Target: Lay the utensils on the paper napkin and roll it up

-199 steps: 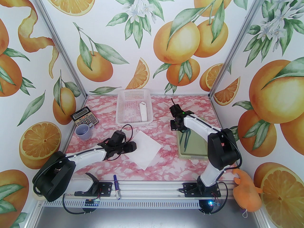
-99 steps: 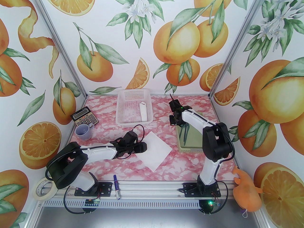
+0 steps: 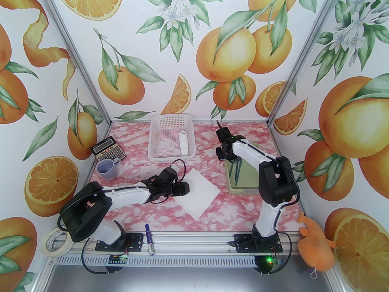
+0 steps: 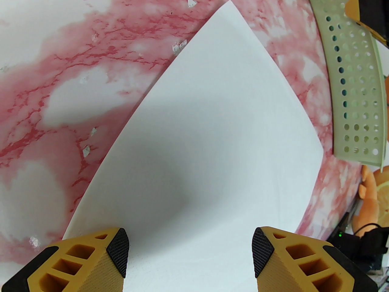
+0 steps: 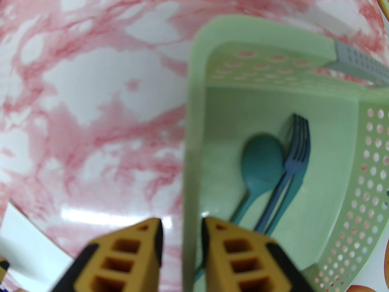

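Observation:
The paper napkin (image 3: 200,193) lies flat on the pink marbled table, turned like a diamond. My left gripper (image 3: 183,189) hovers over its left corner. In the left wrist view that gripper (image 4: 190,254) stands open, with bare napkin (image 4: 212,117) between the fingers. The utensils (image 3: 235,172) lie in a pale green tray (image 3: 243,190) at the right. My right gripper (image 3: 223,156) hangs over the tray's far left rim. In the right wrist view it (image 5: 181,239) is open by a narrow gap and holds nothing. A teal spoon (image 5: 263,163) and a fork (image 5: 296,151) lie side by side beyond it.
A white mesh basket (image 3: 158,144) holding a white piece stands at the back. A calculator (image 3: 108,153) and a lilac mug (image 3: 106,168) sit at the left. A blue-capped marker (image 3: 149,239), a tape roll (image 3: 56,242) and an orange plush toy (image 3: 316,248) lie along the near edge.
My left arm has reached to the right and the napkin has shifted right with it. The right gripper has drawn back a little and its jaws have parted.

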{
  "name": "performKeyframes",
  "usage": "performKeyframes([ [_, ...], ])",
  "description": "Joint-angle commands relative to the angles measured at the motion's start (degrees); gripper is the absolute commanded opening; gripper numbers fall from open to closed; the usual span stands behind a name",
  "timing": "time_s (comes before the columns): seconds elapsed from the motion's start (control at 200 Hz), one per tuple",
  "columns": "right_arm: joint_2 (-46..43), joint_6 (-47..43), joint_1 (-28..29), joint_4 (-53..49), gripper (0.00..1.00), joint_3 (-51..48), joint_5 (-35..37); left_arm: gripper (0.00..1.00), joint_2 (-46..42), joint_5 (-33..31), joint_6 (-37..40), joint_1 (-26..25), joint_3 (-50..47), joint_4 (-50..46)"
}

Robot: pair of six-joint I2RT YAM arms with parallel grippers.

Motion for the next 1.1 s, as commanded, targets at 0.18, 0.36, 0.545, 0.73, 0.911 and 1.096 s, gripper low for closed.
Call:
performKeyframes([
  [0.18,-12.4,1.3,-2.1,-1.9,0.39,-2.9,-1.6,0.81,-10.7,-5.1,6.3,0.8,4.7,-8.2],
  [0.36,-20.0,3.3,-8.3,-0.1,0.41,-9.0,-6.1,0.85,-18.4,-9.3,10.0,3.2,5.1,-11.5],
  [0.545,-22.2,4.3,-14.8,0.2,0.41,-14.4,-9.3,0.92,-27.3,-16.7,14.3,6.1,4.2,-14.4],
  [0.73,-21.2,5.8,-16.4,2.3,0.41,-19.6,-9.5,1.0,-35.2,-21.8,18.6,8.3,1.8,-13.7],
  [0.911,-18.0,7.2,-16.5,4.6,0.41,-22.1,-9.3,1.0,-38.8,-24.3,21.2,9.4,1.1,-15.5],
  [1.096,-14.1,8.2,-16.4,7.1,0.4,-22.4,-9.9,1.0,-39.0,-24.7,21.7,9.7,0.8,-16.3],
])
